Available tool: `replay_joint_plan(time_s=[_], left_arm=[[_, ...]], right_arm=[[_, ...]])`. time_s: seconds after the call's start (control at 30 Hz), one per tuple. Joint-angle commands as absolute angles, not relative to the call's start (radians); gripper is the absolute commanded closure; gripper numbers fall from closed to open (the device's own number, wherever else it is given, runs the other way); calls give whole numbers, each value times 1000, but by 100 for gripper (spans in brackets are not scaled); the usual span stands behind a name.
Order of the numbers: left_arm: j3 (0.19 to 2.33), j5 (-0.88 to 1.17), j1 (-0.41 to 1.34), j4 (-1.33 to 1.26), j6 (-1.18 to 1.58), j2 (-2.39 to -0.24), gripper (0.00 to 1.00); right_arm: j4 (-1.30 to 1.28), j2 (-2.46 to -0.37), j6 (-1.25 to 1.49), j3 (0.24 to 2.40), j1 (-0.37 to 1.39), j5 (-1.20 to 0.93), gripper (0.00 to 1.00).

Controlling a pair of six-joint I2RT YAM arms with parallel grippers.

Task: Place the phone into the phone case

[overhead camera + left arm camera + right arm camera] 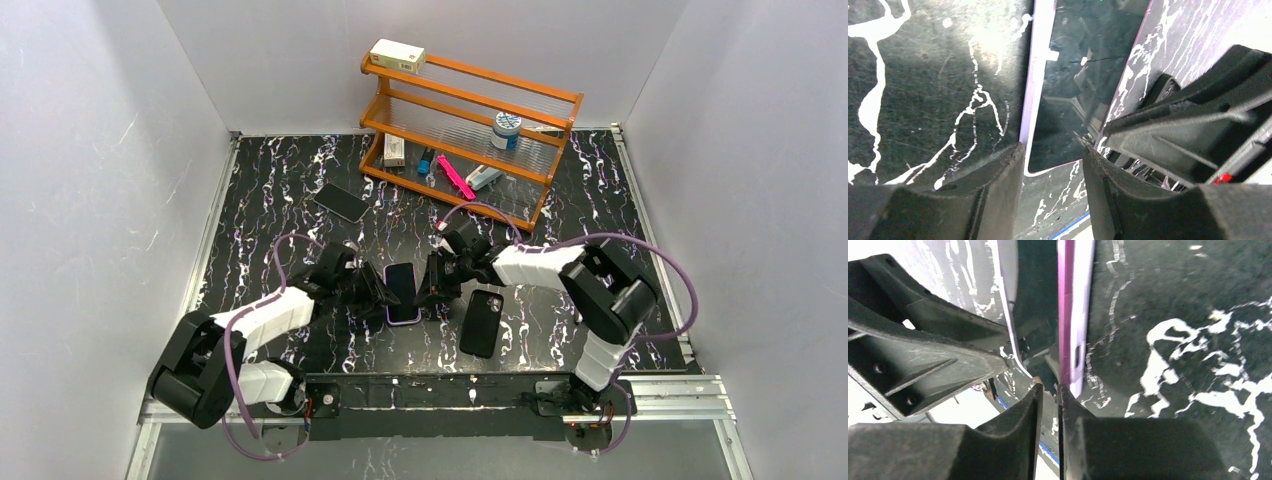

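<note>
Black marbled bench [270,170], with a wood rack [455,125] at the far side. Near the middle, a purple phone [402,293], jaws down at each side of it. Left jaws apart, the purple phone's end showing between them; no telling if touching. Right jaws almost together at its purple edge, nothing seen pinched. Just right of that, the case [482,322]: dull black, round corners, square hole at its far end. Far left, well apart from both jaws, the phone [341,202], flat on the bench. Likely light, stiff, thin and slippery, with glass that could crack. Best taken gently by the two long sides. Plain black, shiny face.
</note>
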State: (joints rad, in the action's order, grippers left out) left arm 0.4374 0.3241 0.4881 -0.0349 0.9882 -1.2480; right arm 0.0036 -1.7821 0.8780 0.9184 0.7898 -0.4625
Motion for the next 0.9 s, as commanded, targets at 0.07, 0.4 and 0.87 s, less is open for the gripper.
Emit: replay_joint_plan(time_s=[0.07,0.4,0.87], left_arm=[[594,264,483,186,928,-1218,49],[615,442,310,117,874,-1303,47],[530,580,299,-58,874,-1460,58]], right_arm=[[-43,-1623,871,910,805,-299,63],[67,-1664,875,907,785,-325,33],[198,-1801,933,911,791,-364,12]])
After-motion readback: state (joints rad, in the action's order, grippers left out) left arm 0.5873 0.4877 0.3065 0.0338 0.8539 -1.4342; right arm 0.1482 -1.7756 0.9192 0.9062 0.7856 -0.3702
